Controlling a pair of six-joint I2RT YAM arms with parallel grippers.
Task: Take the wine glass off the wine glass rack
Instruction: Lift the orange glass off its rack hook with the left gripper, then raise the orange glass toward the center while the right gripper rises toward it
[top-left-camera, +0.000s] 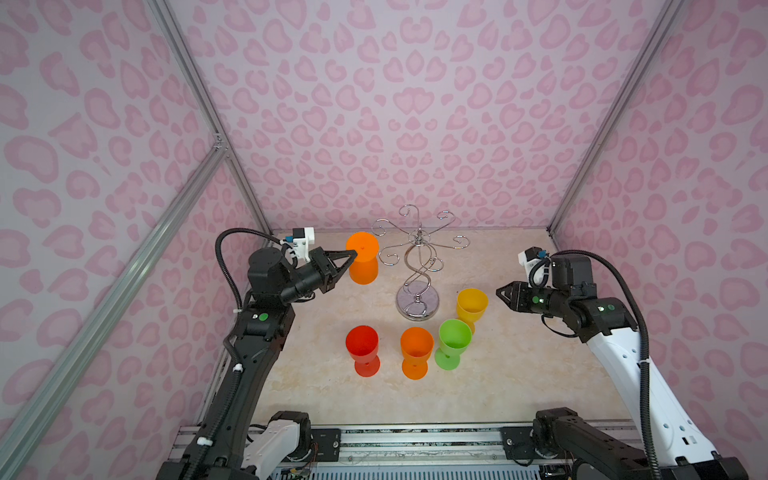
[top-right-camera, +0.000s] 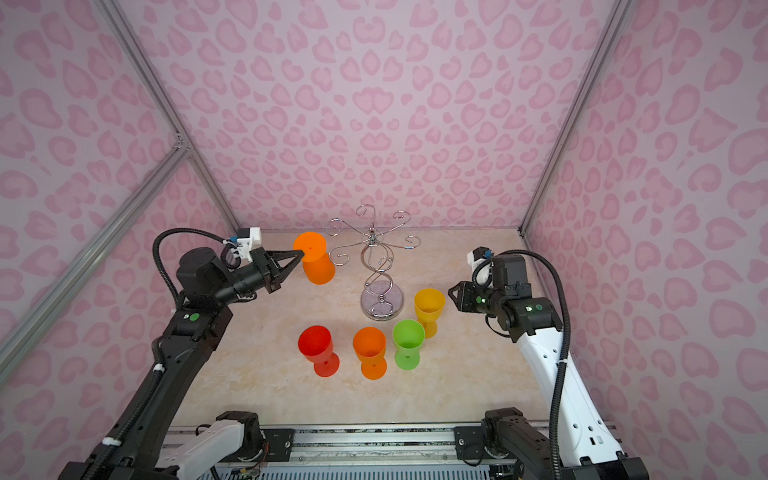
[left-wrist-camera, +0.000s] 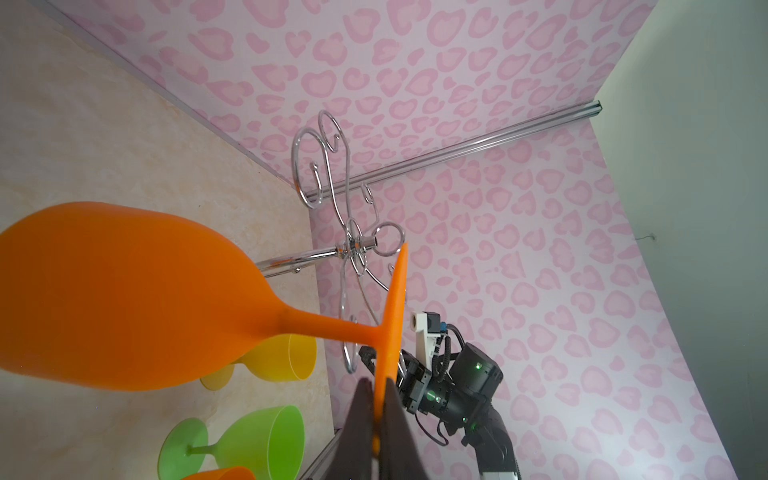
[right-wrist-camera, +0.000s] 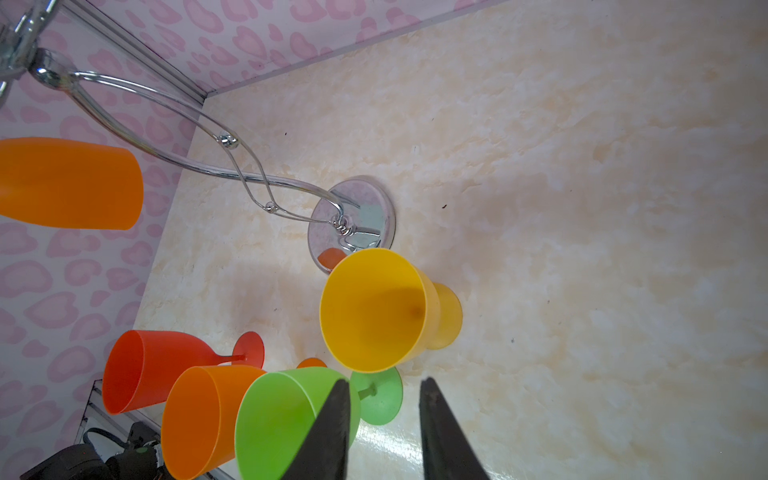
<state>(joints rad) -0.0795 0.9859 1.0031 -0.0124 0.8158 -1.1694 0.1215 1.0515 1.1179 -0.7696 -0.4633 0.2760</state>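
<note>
An orange wine glass (top-left-camera: 363, 262) (top-right-camera: 318, 262) hangs upside down, foot on top, just left of the chrome wine glass rack (top-left-camera: 417, 266) (top-right-camera: 379, 270) in both top views. My left gripper (top-left-camera: 353, 254) (left-wrist-camera: 376, 399) is shut on the rim of the glass's flat foot (left-wrist-camera: 395, 303), holding it in the air. I cannot tell whether the foot still touches the nearest hook arm. No other glass hangs on the rack's hooks. My right gripper (top-left-camera: 498, 291) (right-wrist-camera: 385, 380) hovers right of the rack, open, with nothing between its fingers.
Standing upright on the marble tabletop (top-left-camera: 519, 374) in front of the rack are a red glass (top-left-camera: 362, 345), a second orange glass (top-left-camera: 416, 347), a green glass (top-left-camera: 454, 338) and a yellow glass (top-left-camera: 471, 305). Pink patterned walls enclose three sides.
</note>
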